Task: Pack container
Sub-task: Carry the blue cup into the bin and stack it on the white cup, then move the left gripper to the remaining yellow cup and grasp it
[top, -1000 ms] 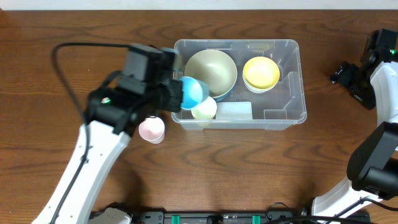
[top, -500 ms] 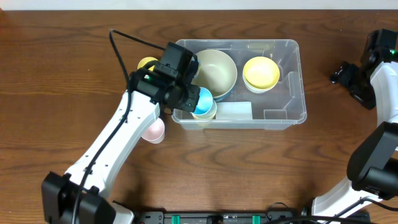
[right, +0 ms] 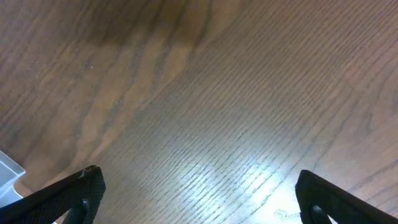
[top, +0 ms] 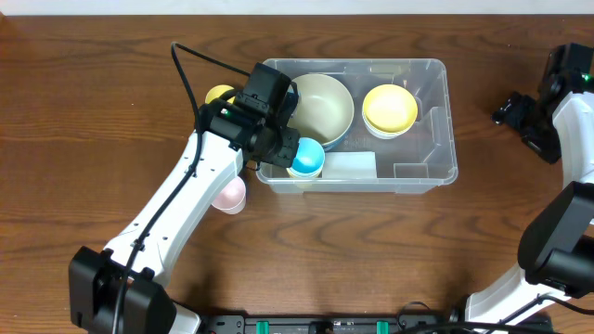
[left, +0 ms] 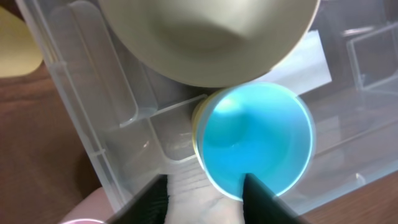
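Clear plastic with rounded corners, the container (top: 452, 121) sits mid-way along the table (top: 83, 37), a white label (top: 351, 165) on its base. Overhead shows a pale bowl (top: 316, 107) and a yellow bowl (top: 390, 109) inside it. The left wrist view shows the left gripper (left: 204, 190) with fingers apart at the blue cup (left: 255, 140), which is nested in a paler cup (left: 198, 127). The right gripper (right: 199, 180) gapes wide over bare wood.

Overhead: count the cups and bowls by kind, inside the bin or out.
Bowls: 2 (cream bowl, yellow bowl, both in the container)
Cups: 3 (blue cup nested in a pale cup in the container; pink cup outside)
Unclear kind: 1 (yellow piece outside)
Total: 6
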You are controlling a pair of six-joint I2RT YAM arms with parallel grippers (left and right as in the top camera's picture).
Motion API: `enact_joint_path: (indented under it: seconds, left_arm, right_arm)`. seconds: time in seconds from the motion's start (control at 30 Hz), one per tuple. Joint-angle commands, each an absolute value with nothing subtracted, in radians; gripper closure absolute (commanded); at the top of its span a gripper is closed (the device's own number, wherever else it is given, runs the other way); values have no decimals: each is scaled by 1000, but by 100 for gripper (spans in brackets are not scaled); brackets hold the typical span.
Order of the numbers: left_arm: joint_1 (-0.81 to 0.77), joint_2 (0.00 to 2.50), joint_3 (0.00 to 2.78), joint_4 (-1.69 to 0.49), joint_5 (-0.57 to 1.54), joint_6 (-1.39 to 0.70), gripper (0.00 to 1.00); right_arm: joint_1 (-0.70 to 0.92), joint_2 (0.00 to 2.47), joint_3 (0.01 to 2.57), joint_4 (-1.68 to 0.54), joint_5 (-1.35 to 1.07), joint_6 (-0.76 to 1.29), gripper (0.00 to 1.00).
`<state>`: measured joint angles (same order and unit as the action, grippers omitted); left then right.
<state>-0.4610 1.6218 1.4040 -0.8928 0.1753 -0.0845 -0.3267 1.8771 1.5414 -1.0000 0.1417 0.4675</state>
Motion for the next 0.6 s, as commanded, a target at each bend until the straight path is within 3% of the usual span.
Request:
enact_joint_path:
  seconds: [0.0, 0.07, 0.2, 0.43, 0.53, 0.57]
  left_arm:
    - [-461, 1631, 1416, -892, 161, -71, 56]
    - [-461, 1631, 1416, -887, 141, -71, 55]
    - [-458, 1617, 1434, -876, 115, -71, 38]
    - [-398, 1547, 1547, -877, 109, -86, 28]
    - [-352, 1509, 1557, -871, 8, -133, 10]
    - [-335, 1501, 1557, -872, -34, -156, 8]
  right_arm:
    - [-327, 1884, 1536, -999, 146, 485, 1]
    - [-327, 1884, 1536, -999, 146, 485, 1]
    - [-327, 1884, 1536, -999, 146, 486, 1]
    - [-327, 1884, 1536, -999, 146, 486, 1]
    - [-327, 1884, 1536, -999, 146, 485, 1]
    - [-327, 1884, 1536, -999, 146, 486, 1]
